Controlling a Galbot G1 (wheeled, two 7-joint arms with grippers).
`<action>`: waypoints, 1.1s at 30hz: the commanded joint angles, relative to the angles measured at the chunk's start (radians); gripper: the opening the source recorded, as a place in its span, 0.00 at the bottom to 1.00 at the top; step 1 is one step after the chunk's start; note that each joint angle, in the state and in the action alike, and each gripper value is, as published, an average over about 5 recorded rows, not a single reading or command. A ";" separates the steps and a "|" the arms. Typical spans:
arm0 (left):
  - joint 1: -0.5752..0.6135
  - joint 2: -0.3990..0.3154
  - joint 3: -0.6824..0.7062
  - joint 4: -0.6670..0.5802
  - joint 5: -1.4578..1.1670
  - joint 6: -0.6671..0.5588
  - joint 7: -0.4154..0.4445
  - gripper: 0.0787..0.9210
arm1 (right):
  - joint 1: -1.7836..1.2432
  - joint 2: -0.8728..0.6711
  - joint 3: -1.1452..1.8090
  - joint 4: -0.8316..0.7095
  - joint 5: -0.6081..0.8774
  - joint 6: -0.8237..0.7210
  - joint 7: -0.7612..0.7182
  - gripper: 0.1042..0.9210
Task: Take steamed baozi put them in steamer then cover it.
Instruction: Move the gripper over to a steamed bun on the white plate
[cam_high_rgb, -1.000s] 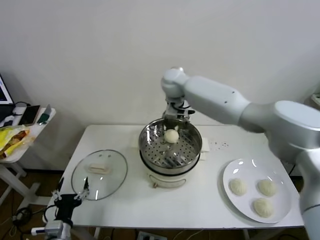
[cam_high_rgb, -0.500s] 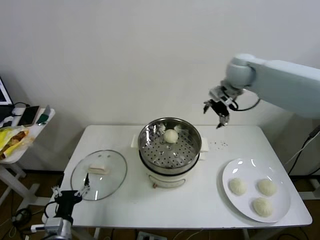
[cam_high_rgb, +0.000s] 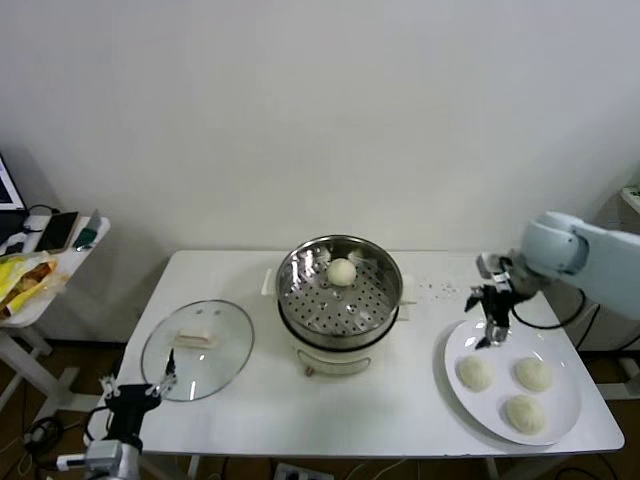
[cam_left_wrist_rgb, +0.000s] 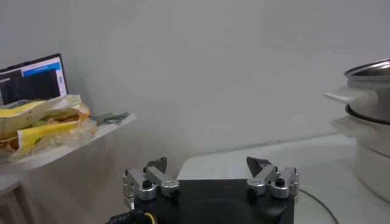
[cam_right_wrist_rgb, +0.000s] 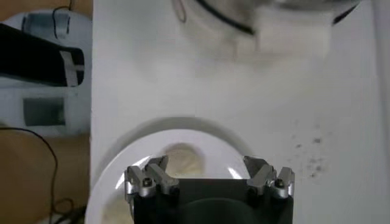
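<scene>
I have the right gripper (cam_high_rgb: 490, 322) hanging over the far-left edge of the white plate (cam_high_rgb: 560, 432), fingers spread wide and holding nothing. Three steamed baozi (cam_high_rgb: 475, 373) lie on that plate; the closest one sits just below and slightly toward me from the fingertips, so the reach I judge to be next is a short drop rather than a sideways travel. In the right wrist view that same bun (cam_right_wrist_rgb: 180, 161) shows between the two open fingers, a little off toward one of them — I would centre before closing. The buns are round, so no long axis dictates the wrist angle.

One bun (cam_high_rgb: 343, 271) already rests on the perforated floor of the steamer (cam_high_rgb: 340, 290), toward its far side. The cover (cam_high_rgb: 198, 348) lies flat on the table (cam_high_rgb: 400, 400) to the steamer's left, handle up, well apart from the plate.

The left gripper (cam_high_rgb: 135, 395) waits low at the table's front-left edge, fingers also spread and empty — it is much nearer the cover than the right one.
</scene>
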 joint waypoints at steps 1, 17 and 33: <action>0.016 0.002 -0.004 0.008 0.002 -0.007 0.001 0.88 | -0.327 -0.059 0.246 -0.053 -0.097 -0.066 0.021 0.88; 0.021 0.000 -0.009 0.018 0.013 -0.009 0.000 0.88 | -0.352 0.081 0.252 -0.169 -0.146 -0.043 0.024 0.88; 0.012 0.007 -0.011 0.020 0.017 -0.007 -0.001 0.88 | -0.354 0.118 0.247 -0.190 -0.161 -0.023 0.020 0.86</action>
